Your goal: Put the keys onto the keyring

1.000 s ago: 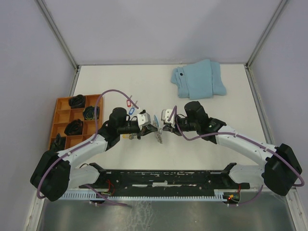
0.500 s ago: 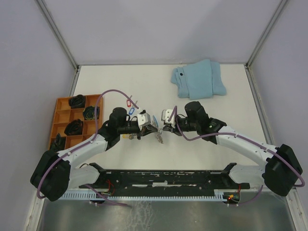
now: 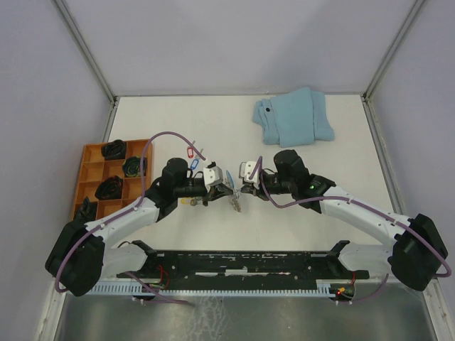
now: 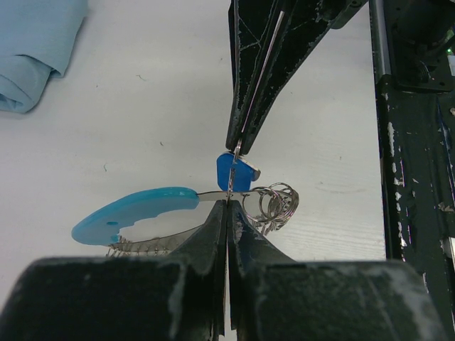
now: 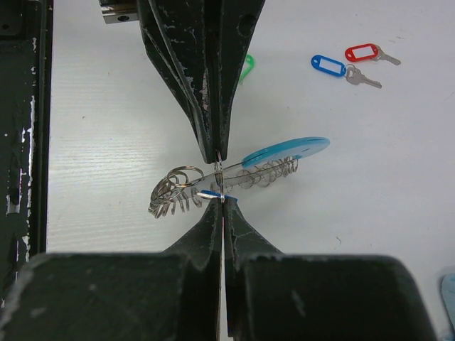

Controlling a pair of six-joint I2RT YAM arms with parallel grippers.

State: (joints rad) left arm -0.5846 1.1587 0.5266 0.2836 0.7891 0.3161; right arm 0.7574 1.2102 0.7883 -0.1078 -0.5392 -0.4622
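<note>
Wire of the large oval keyring (image 4: 135, 212), grey and beaded with a bright blue curved plastic section, sits clamped between the closed fingers of the left gripper (image 4: 227, 207). The pinch falls just beside the end of the blue section. A bunch of small silver split rings (image 4: 274, 202) hangs on the wire on the other side of the grip. The right gripper (image 5: 222, 201) faces the left one tip to tip, almost touching it, and is closed too. It nips a thin silver ring, with a small blue oblong plastic tag (image 4: 234, 172) hanging below its fingertips. The key belonging to that tag is too hidden to make out. Both arms meet over the middle of the white surface (image 3: 213, 128), and the keyring hangs above it. Two loose keys lie just beside each other on the surface, well apart from the keyring: a small silver key with a blue tag (image 5: 328, 65) and another with a red tag (image 5: 362, 52). A green tag (image 5: 247, 67) peeks out from behind the left gripper. A folded light-blue cloth (image 3: 293, 117) lies near the far right corner. An orange compartment tray (image 3: 90, 170) holding black items stands at the left edge.
</note>
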